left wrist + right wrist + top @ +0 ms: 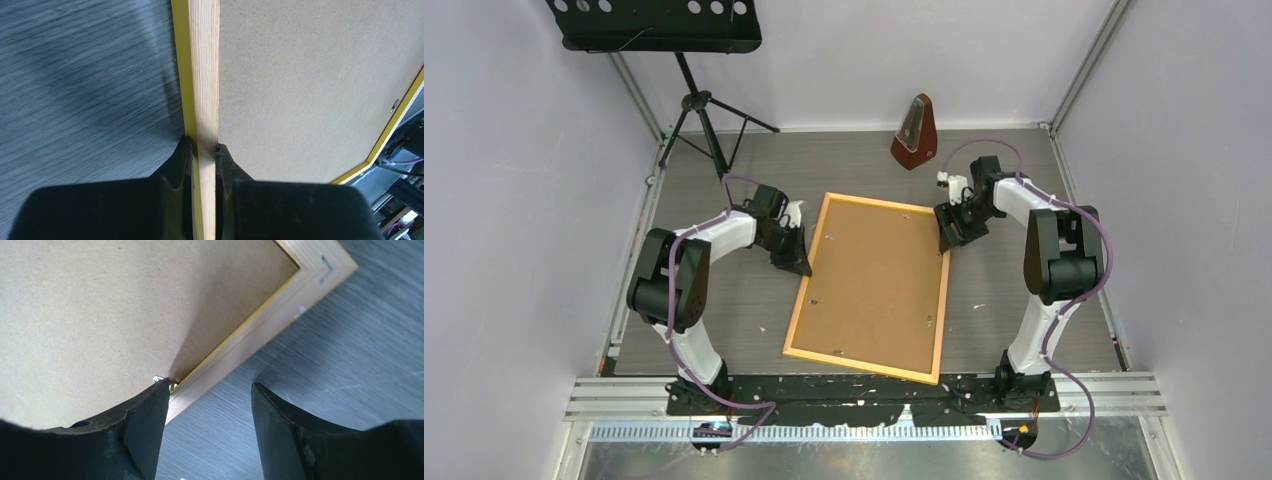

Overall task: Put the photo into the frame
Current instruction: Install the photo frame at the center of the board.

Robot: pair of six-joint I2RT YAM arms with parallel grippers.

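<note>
Had the left arm point(686, 270) folded, elbow hiked high, forearm angled down and inward. Had the left gripper point(204, 147) pinched tight on the frame point(205, 75) rail, one finger on either side of it. Had the right arm point(1049, 250) mirroring that, elbow up, wrist dipped low. Had the right gripper point(210, 390) spread wide, one finger inside the rail, the other outside, clamping nothing.

you're in a robotics lab cell: plain white walls point(514, 150) on aluminium rails point(1089, 55) box in a grey counter point(749, 300). a left arm point(679, 280) and a right arm point(1054, 260) are bolted at its near edge, trailing purple cables point(1106, 250). a music stand point(654, 25) and a metronome point(915, 132) stand at the back.
</note>
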